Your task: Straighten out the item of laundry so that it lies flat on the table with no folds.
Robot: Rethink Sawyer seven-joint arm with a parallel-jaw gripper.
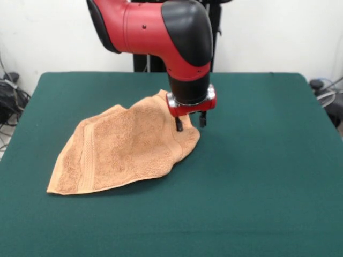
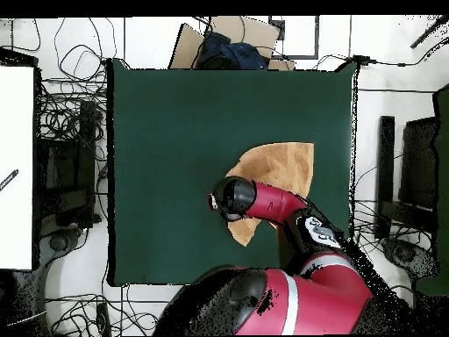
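Note:
The light orange-tan towel lies crumpled on the dark green table, left of centre. Its upper right part is bunched and raised, and its lower left corner is spread flat with a woven band showing. My gripper hangs from the red and black arm right at the towel's right edge. It is open: one finger is in front of the cloth, the other is over bare felt. In the overhead view the towel shows beyond the arm's wrist, which hides the gripper and part of the cloth.
The table has wide bare felt around the towel. Cables and dark equipment lie on the floor beside it. A cardboard piece with a dark blue bundle sits past its far edge.

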